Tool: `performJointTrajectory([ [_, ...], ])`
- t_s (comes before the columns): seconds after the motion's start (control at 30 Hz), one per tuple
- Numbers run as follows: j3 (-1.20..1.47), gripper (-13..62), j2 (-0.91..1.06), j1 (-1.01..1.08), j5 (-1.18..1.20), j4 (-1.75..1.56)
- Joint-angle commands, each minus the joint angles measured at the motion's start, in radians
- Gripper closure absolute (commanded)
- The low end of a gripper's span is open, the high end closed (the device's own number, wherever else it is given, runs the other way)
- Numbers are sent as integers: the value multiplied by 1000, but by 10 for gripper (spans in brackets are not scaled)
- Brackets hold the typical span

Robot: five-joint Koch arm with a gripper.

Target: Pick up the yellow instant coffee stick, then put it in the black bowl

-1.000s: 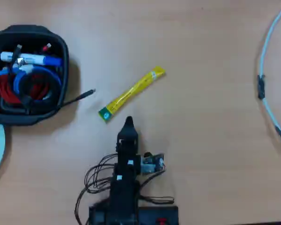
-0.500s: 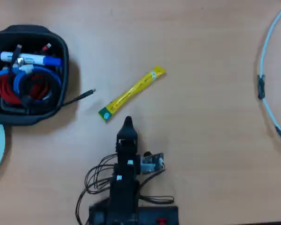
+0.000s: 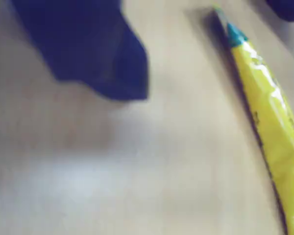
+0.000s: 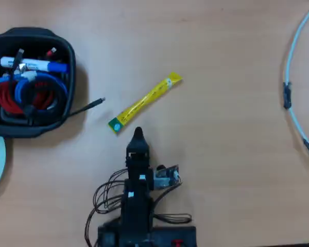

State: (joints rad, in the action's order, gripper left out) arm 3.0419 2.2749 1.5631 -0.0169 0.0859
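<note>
Already in black bowl (image 4: 67, 51): marker pen (image 4: 33, 65), cables (image 4: 20, 95).

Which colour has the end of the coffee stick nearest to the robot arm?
Green, on the yellow instant coffee stick; the overhead view shows it best.

Wrist view is blurred; the long yellow foil stick (image 3: 269, 122) runs off the lower right edge. Gripper (image 4: 138, 135) jaw separation indeterminate overhead.

A pale wood-grain tabletop (image 4: 221, 154) fills the overhead view, evenly lit with soft shadows. A light blue cable (image 4: 293, 77) curves along its right edge. In the wrist view the surface looks blurred.
</note>
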Motion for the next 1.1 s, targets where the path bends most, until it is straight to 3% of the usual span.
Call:
performJointTrajectory([
  [0.0,-63,28,97,-14,5,238],
  [0.77,-696,29,92,-140,3,861],
  [1.07,-1054,28,-272,-164,0,1046],
])
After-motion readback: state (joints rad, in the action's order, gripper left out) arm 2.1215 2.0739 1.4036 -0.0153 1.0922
